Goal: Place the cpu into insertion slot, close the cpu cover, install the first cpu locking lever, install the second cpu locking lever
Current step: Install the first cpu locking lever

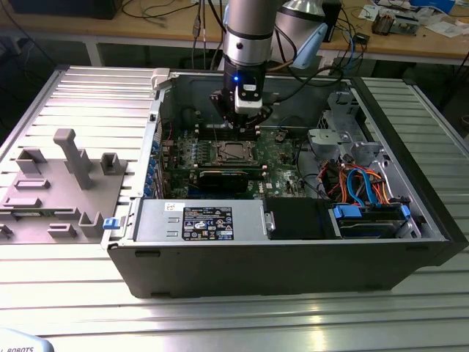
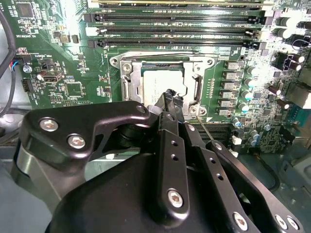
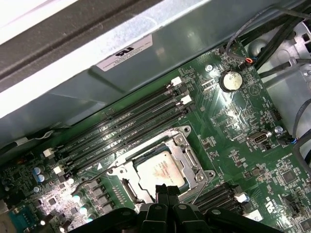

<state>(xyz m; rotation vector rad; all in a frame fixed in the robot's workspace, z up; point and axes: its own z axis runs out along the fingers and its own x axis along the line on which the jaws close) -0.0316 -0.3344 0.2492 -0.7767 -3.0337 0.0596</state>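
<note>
The cpu (image 2: 151, 83) lies flat, silver top up, in the insertion slot (image 1: 233, 152) on the green motherboard (image 3: 233, 111). The cpu cover (image 2: 163, 59) rests over it as a silver frame, with the chip showing through its window. A thin wire lever (image 3: 201, 188) sticks out at the cover's side. My gripper (image 2: 171, 97) hangs just above the socket's edge, its black fingers pressed together with nothing seen between them. In the exterior view the gripper (image 1: 240, 126) is inside the open case, right behind the socket. In the first wrist view the fingertips (image 3: 165, 190) overlap the cpu (image 3: 158, 169).
Long black memory slots (image 2: 180, 24) run beside the socket. A black card (image 1: 223, 180) and the power supply (image 1: 198, 220) lie in front of it. Cables and a drive cage (image 1: 359, 183) fill the exterior view's right. A grey fixture (image 1: 66, 176) stands outside the case.
</note>
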